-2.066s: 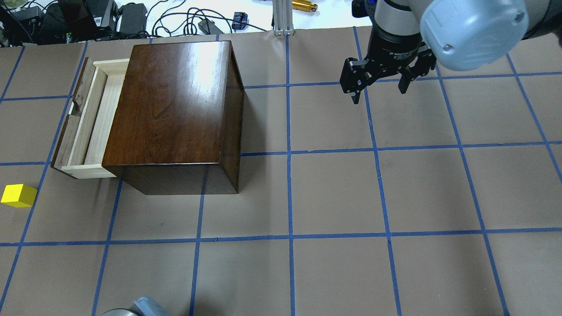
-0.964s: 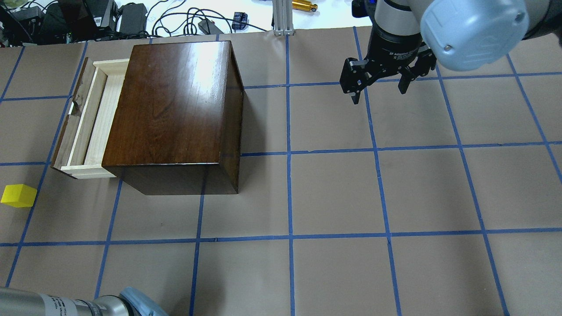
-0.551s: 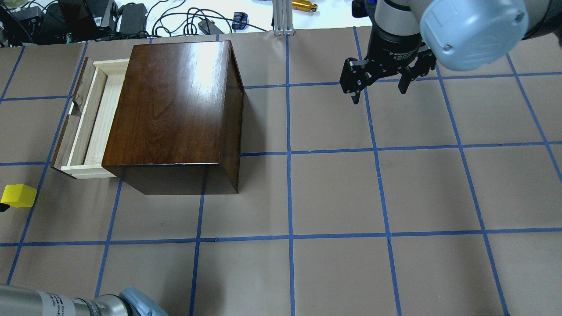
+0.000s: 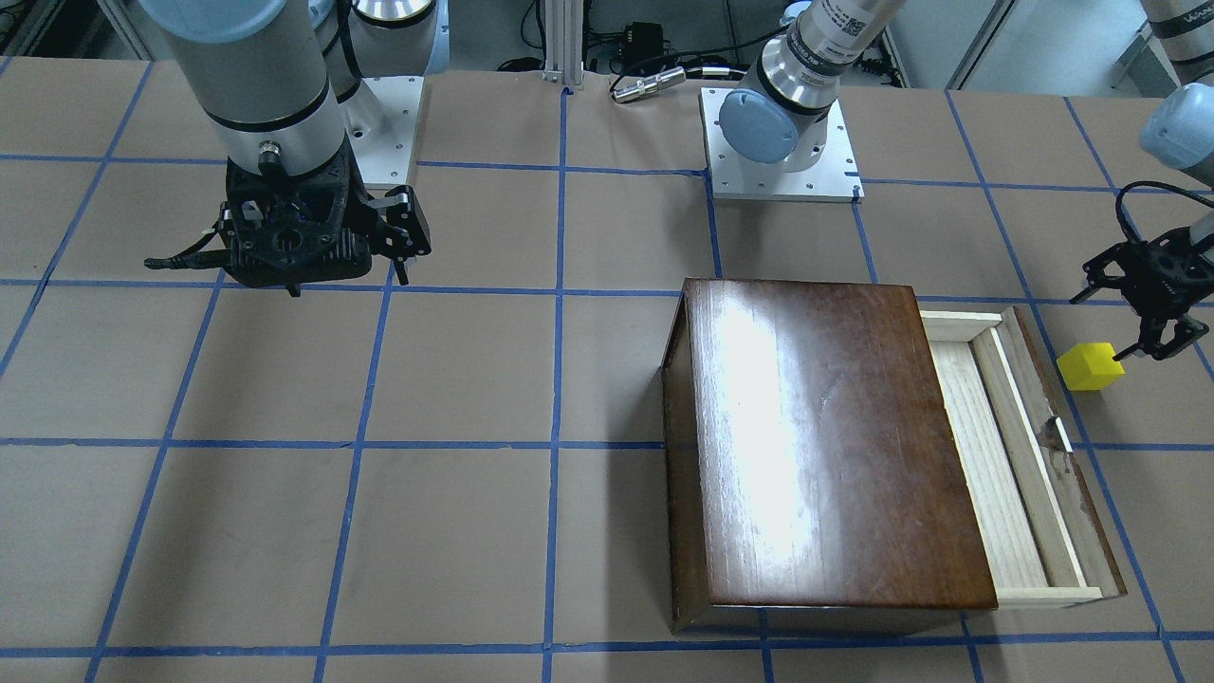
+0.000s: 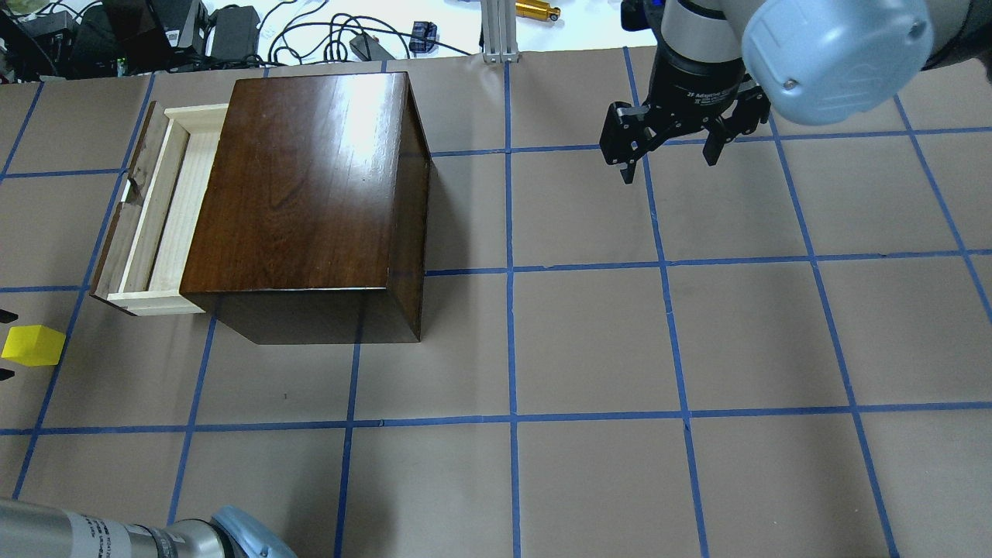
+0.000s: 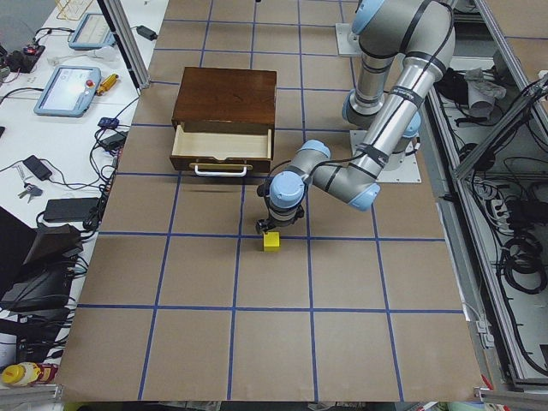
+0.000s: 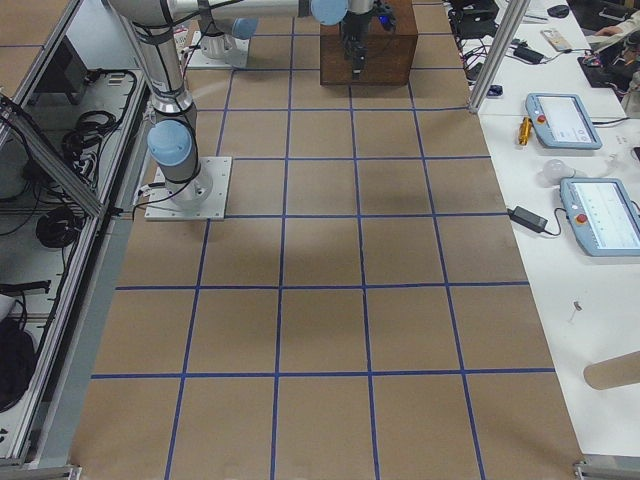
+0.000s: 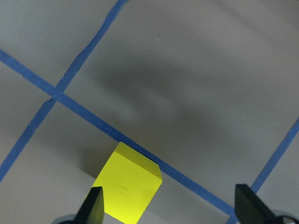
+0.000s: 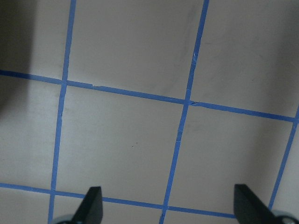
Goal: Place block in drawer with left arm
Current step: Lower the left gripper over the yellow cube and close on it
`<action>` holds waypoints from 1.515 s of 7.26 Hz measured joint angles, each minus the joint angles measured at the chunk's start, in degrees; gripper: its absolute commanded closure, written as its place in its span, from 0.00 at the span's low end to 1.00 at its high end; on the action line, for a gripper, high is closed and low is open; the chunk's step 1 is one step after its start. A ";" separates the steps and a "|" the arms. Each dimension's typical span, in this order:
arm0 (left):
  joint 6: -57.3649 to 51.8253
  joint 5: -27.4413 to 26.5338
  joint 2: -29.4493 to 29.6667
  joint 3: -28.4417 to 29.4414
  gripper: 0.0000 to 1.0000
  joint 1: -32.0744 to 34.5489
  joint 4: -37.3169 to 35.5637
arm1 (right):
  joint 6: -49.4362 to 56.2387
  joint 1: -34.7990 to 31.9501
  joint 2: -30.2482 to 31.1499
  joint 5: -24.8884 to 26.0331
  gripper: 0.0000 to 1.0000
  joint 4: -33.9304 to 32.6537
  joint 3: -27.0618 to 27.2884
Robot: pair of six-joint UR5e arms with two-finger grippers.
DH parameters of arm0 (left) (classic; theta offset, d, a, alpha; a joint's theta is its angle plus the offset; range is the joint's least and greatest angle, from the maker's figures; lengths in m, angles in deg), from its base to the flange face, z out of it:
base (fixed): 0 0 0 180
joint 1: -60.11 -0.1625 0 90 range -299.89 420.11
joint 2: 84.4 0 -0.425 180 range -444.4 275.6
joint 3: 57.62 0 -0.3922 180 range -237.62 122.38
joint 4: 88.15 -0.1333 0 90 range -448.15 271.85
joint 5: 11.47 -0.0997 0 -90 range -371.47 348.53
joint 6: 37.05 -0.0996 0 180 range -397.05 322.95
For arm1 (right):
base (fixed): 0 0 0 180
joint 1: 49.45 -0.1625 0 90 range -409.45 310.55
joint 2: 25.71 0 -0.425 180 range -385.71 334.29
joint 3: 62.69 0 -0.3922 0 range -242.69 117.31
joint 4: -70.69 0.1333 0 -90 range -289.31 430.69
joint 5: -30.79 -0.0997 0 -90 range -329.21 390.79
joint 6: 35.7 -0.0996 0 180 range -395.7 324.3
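Note:
The yellow block (image 5: 32,346) lies on the brown table paper near the drawer's front corner; it also shows in the front view (image 4: 1091,366) and the left side view (image 6: 271,241). My left gripper (image 4: 1149,349) is open and low over it. In the left wrist view the block (image 8: 128,189) sits close to one fingertip (image 8: 96,207), partly inside the gap of the gripper (image 8: 170,207). The pale wooden drawer (image 5: 167,209) stands pulled out of the dark cabinet (image 5: 310,186) and holds nothing. My right gripper (image 5: 669,167) hangs open and empty, far to the other side.
The drawer's dark front panel (image 4: 1062,446) and its metal pull stand between the block and the tray. Cables and devices lie beyond the table's far edge (image 5: 232,31). The right wrist view shows only blue-taped paper (image 9: 187,102).
My left arm has swung in at the overhead view's lower left, and its two fingertips now show at the left edge on either side of the block. Block, drawer and right arm are unchanged.

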 measured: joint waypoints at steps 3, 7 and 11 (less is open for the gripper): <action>-6.46 -2.14 1.48 0.12 0.00 0.10 -1.05 | 0.03 0.00 0.00 0.00 0.00 0.00 0.00; -6.86 -3.22 3.53 0.18 0.00 0.33 -5.18 | 0.01 0.00 0.00 0.00 0.00 0.00 0.02; -7.81 -3.55 5.91 -0.05 0.00 0.59 -8.08 | 0.03 0.00 -0.01 0.00 0.00 0.00 0.02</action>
